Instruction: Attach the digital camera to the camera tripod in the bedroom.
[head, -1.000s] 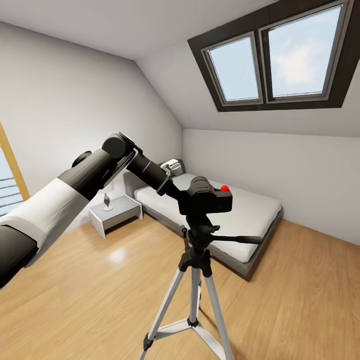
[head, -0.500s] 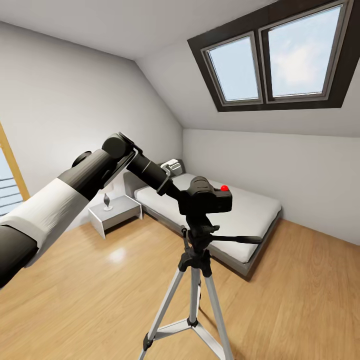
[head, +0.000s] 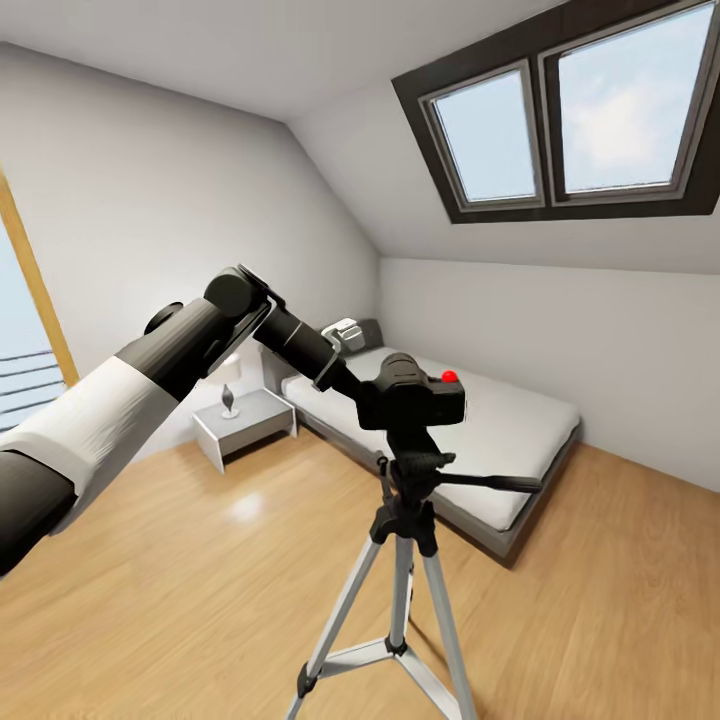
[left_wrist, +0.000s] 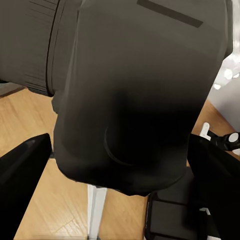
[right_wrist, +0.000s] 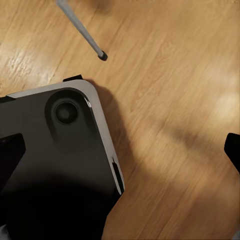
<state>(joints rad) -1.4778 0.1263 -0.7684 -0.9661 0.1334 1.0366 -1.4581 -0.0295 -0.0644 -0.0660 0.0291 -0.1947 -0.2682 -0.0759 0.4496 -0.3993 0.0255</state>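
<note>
White sloped walls and a dark-framed skylight (head: 585, 115) enclosed the bedroom, with a low grey bed (head: 480, 440) right of centre and a white nightstand (head: 245, 425) at middle left on the wood floor (head: 180, 590). At frame centre the digital camera (head: 412, 397) was held over the camera tripod (head: 405, 560) — red button up. The left gripper (head: 372, 405), reaching in from the lower left, had its jaws clenched on the camera body; the left wrist view showed that body (left_wrist: 135, 95) between dark fingers (left_wrist: 22, 170). The right gripper's (right_wrist: 120, 150) jaws stood released above bare floor, beside the robot's base (right_wrist: 55, 155) and a tripod foot (right_wrist: 102, 56).
</note>
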